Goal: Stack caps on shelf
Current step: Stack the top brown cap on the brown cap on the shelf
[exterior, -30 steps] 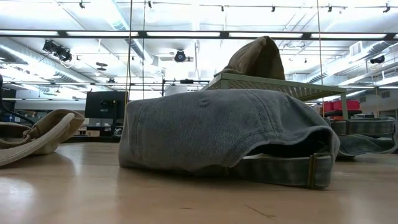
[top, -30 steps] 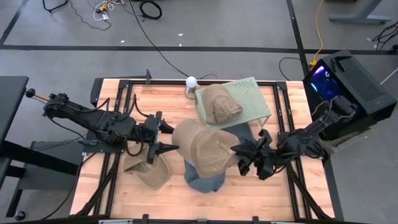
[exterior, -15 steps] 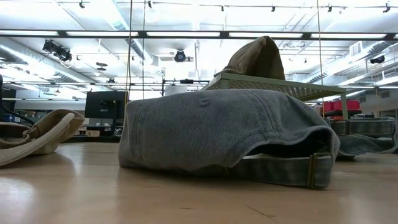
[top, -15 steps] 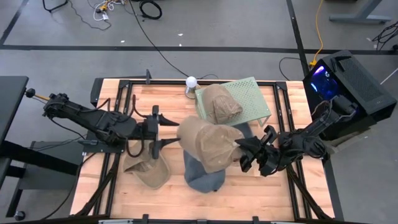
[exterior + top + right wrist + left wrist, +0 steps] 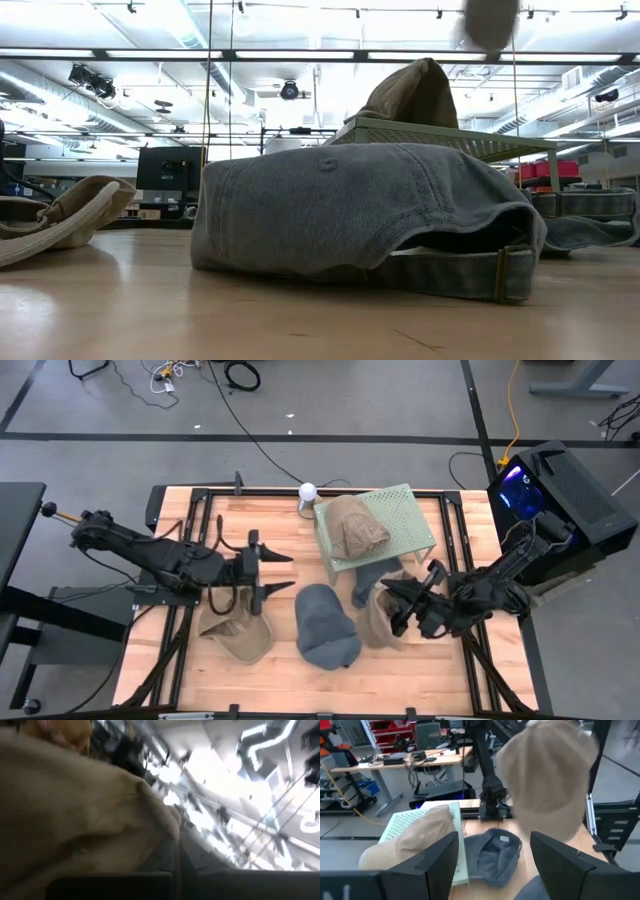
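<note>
Hanging from the clenched right claw (image 5: 398, 612), a tan cap (image 5: 380, 618) droops beside the shelf (image 5: 405, 520).

Bright overhead striplights; right wrist view motion-blurred

Tan cap (image 5: 75, 815) blurred, fills left half of right wrist view; low view crops second tan cap (image 5: 50, 215).

The caps (image 5: 360, 215) are soft woven cloth, matt, with stitched seams; the grey one carries a dull metal buckle (image 5: 502, 275). The bench (image 5: 200, 670) is pale wood, smooth with a slight sheen. The shelf (image 5: 405, 520) is perforated painted metal, matt green.
</note>
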